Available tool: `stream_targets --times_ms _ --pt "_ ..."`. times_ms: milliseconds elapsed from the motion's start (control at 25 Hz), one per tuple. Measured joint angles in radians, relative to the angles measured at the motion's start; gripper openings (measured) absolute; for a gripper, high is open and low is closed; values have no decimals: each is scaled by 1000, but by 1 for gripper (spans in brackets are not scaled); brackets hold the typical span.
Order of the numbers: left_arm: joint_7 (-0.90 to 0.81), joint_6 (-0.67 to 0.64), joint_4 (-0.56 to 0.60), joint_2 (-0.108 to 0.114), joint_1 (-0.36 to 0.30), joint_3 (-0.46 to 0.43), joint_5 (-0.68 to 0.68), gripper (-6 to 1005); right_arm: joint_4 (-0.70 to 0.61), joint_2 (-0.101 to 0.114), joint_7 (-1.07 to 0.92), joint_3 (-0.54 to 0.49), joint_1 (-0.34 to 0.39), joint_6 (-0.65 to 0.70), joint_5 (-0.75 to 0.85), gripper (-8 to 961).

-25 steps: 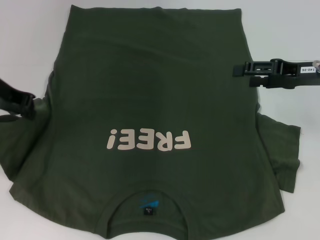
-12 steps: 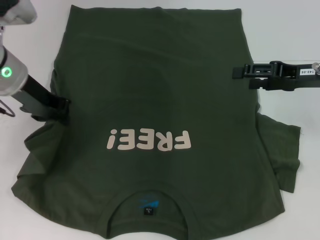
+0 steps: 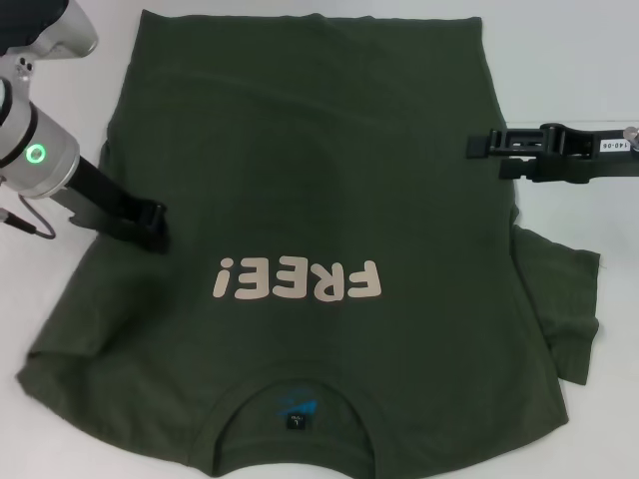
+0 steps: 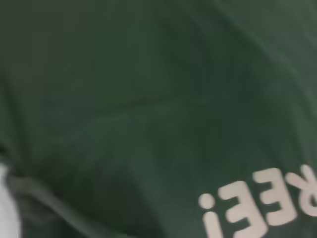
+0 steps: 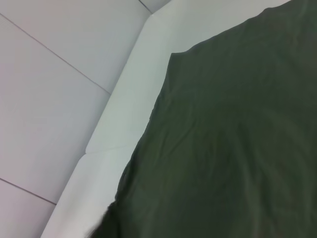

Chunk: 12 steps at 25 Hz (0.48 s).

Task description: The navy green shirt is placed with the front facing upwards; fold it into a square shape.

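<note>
Olive: one dark green shirt (image 3: 319, 200), two claws.

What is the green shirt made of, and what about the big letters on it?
The shirt looks like soft, matte knit cloth, probably cotton: it lies limp and creases at the sleeves. The letters look like a flat, cream-colored print, smoother than the cloth, with crisp edges; likely ink or a thin rubbery film, though that is hard to tell.
</note>
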<state>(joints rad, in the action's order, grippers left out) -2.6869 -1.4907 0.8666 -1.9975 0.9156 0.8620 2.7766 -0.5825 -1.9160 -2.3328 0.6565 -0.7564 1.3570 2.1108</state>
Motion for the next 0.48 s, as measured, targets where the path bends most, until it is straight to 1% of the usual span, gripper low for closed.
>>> stream_targets --times_ms 160,240,320,480 --pt "103 -22 -4 -8 -5 1 -46 57 1 0 5 0 0 -2 0 938" --pt "127 -26 -2 -12 -12 1 -47 128 1 0 6 0 2 -3 0 938" --pt "131 -23 31 -16 -37 0 -53 199 1 0 6 0 3 -3 0 938" --pt "167 -24 170 -34 -129 -30 -116 333 -1 3 11 2 9 1 9 938"
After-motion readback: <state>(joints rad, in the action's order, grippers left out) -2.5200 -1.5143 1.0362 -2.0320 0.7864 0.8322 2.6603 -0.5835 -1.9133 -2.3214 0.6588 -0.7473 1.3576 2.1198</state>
